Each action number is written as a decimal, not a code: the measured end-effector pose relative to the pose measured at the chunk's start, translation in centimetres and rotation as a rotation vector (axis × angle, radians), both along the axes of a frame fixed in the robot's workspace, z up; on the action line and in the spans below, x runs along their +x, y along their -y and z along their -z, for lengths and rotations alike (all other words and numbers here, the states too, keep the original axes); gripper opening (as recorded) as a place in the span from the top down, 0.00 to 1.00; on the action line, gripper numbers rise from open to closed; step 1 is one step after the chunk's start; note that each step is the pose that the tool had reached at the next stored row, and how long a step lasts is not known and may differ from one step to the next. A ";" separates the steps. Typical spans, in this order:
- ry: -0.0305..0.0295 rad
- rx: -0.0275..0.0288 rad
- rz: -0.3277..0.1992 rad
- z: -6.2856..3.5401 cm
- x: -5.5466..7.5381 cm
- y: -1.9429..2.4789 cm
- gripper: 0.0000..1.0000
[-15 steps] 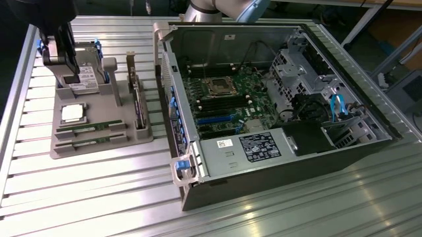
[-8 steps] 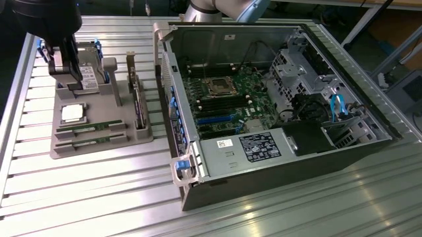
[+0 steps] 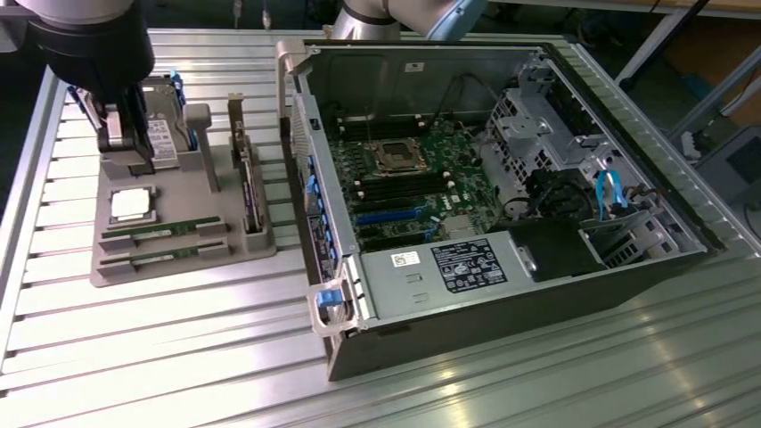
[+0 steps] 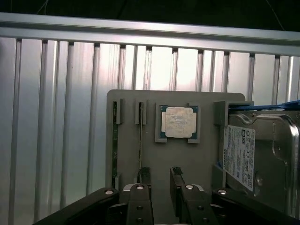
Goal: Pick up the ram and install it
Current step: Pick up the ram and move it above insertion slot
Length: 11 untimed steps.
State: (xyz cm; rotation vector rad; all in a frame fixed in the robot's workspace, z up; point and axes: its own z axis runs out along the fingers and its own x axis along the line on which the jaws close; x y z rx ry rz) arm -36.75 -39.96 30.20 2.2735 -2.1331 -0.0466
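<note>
Two ram sticks lie in slots of the grey holder tray: one ram nearer the processor and another ram nearer the tray's front edge. In the wrist view they appear edge-on as thin green strips, one ram and the other ram. My gripper hangs above the tray's back part, beside the hard drive. In the wrist view the gripper is open with only bare tray between its fingers; one fingertip sits over the end of the nearer ram.
A square silver processor and a hard drive also rest in the tray, with an expansion card standing on its edge. The open computer case lies at the exterior view's right, motherboard exposed. All stand on a ribbed metal table.
</note>
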 end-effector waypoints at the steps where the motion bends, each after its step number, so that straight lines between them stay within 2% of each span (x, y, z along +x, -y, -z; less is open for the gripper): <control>1: -0.0001 0.0000 0.000 0.16 0.0 0.00 0.70; 11: 0.0000 0.0000 -0.002 2.20 0.0 0.01 0.70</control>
